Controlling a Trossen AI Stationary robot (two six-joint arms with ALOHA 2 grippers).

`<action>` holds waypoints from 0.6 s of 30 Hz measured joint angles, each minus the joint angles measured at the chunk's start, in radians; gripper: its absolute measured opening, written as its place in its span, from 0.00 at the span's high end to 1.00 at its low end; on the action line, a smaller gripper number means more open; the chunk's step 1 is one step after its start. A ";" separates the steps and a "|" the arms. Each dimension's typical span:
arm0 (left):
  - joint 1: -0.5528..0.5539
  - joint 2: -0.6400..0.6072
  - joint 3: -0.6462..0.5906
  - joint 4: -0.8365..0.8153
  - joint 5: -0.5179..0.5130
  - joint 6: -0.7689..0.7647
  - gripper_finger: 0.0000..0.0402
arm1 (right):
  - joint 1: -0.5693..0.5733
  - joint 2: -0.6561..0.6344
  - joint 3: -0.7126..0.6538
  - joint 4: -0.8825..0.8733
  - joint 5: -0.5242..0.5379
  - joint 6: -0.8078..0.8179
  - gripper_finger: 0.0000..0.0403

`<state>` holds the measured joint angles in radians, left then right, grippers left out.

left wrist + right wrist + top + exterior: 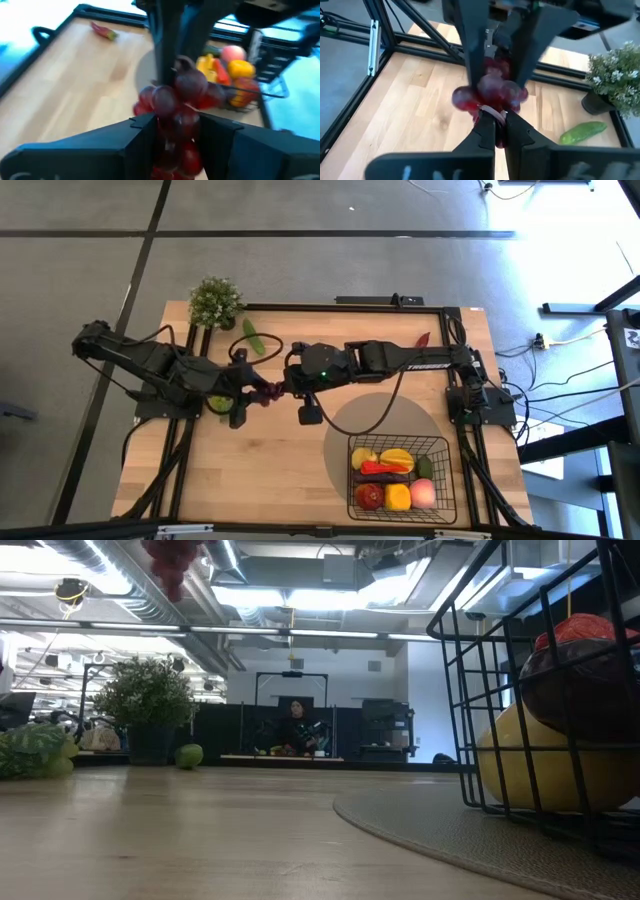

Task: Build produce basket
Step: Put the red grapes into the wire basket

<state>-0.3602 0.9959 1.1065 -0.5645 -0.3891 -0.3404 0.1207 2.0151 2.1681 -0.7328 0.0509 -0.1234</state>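
A bunch of dark purple grapes (pixel 266 392) hangs above the table's middle, clamped from both sides by the left gripper (pixel 172 131) and right gripper (pixel 499 131). The low view shows it lifted clear of the wood. At five o'clock, the black wire-mesh basket (pixel 437 443) holds red, yellow and pink produce (pixel 396 480).
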 joint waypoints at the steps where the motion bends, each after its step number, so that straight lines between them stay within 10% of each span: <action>1: -0.001 -0.004 0.000 -0.005 0.023 -0.018 0.74 | 0.000 0.000 0.000 -0.001 0.000 0.009 1.00; 18: -0.003 -0.014 0.001 -0.070 0.248 -0.096 0.74 | 0.004 0.000 0.006 -0.062 0.004 0.020 1.00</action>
<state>-0.3630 0.9821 1.1072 -0.6346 -0.1415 -0.4362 0.1243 2.0148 2.1737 -0.7951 0.0547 -0.1030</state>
